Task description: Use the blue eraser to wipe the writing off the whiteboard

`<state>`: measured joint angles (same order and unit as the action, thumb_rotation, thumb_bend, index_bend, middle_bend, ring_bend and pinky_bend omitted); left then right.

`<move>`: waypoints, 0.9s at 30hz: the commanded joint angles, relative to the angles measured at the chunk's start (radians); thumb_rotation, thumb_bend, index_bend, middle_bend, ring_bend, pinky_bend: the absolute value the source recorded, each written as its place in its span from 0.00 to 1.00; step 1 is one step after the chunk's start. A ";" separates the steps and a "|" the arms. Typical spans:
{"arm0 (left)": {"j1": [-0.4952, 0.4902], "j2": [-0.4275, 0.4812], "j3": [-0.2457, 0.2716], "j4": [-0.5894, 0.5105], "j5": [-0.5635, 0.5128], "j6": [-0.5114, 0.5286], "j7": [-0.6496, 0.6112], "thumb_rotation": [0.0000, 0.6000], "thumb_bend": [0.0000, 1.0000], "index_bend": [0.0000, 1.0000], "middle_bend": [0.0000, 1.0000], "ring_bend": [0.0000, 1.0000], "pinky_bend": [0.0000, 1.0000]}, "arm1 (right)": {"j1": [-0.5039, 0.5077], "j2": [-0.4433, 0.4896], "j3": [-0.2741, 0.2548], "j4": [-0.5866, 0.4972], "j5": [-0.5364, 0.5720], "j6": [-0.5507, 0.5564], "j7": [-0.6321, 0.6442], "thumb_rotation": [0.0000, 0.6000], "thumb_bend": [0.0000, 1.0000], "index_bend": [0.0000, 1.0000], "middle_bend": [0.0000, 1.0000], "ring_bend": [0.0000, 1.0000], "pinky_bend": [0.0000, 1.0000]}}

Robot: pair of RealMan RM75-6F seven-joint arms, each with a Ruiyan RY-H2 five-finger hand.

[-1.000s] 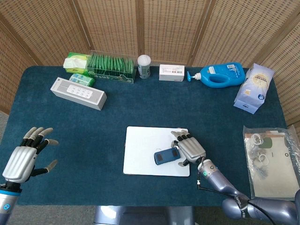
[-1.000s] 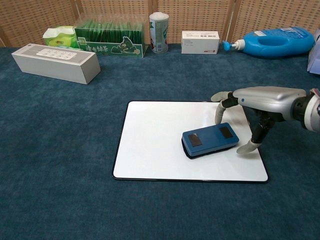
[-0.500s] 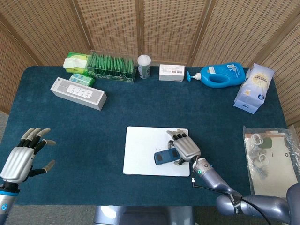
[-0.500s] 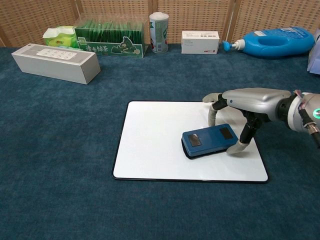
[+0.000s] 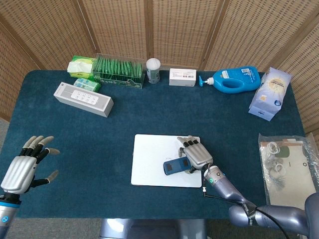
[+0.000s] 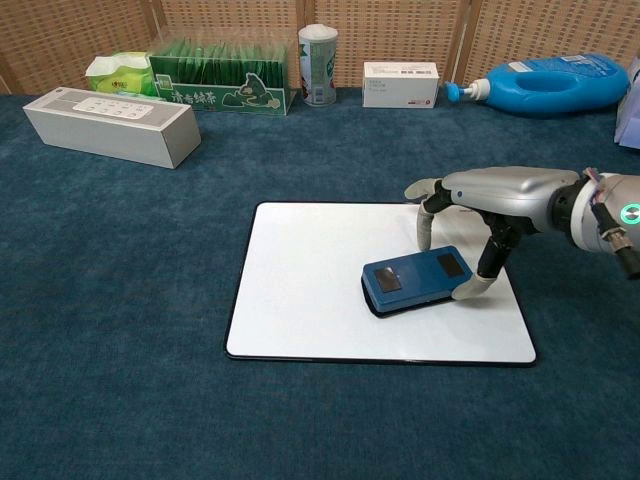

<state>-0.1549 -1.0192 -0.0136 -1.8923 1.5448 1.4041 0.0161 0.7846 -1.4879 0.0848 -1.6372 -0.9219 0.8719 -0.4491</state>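
Right hand (image 6: 478, 205) arches over the eraser's (image 6: 417, 281) right end, fingers spread either side of it, seemingly set to close (contact unclear); the eraser lies beneath it on the whiteboard (image 6: 300, 290). Left hand (image 5: 26, 162) hovers spread, holding nothing.

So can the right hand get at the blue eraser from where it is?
Probably yes: the right hand hangs over the blue eraser's right end, fingers either side, nothing between them on the whiteboard.

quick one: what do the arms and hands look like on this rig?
Both hands, left hand and right hand, have ribbed silver metallic backs, dark fingers and pale grey fingertips. The arms are blue-grey; the right wrist carries a lit green ring and a thin black cable.
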 commanded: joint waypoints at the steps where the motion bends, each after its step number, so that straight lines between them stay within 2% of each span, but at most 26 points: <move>1: -0.001 -0.001 0.000 0.002 -0.001 -0.002 0.000 1.00 0.33 0.35 0.13 0.08 0.00 | 0.003 0.002 -0.002 -0.003 0.011 0.000 -0.007 1.00 0.15 0.40 0.00 0.00 0.00; 9: -0.001 -0.004 0.002 0.007 -0.004 -0.003 -0.002 1.00 0.33 0.35 0.13 0.08 0.00 | 0.011 0.000 -0.007 -0.004 0.029 0.001 -0.020 1.00 0.15 0.42 0.00 0.00 0.00; 16: 0.000 -0.003 0.001 0.010 -0.002 0.001 -0.005 1.00 0.33 0.35 0.13 0.07 0.00 | 0.012 -0.003 0.003 -0.009 0.021 0.013 -0.002 1.00 0.14 0.56 0.05 0.00 0.00; 20: -0.001 -0.004 0.002 0.011 -0.002 -0.002 -0.004 1.00 0.33 0.35 0.13 0.07 0.00 | 0.006 -0.001 0.014 -0.020 0.009 0.018 0.028 1.00 0.14 0.61 0.07 0.00 0.00; 27: -0.004 -0.006 0.002 0.004 -0.004 -0.005 0.008 1.00 0.33 0.35 0.13 0.07 0.00 | -0.002 -0.013 0.048 -0.017 -0.050 0.011 0.132 1.00 0.14 0.62 0.07 0.00 0.00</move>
<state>-0.1587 -1.0252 -0.0120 -1.8883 1.5406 1.3986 0.0238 0.7838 -1.4948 0.1238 -1.6612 -0.9577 0.8864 -0.3332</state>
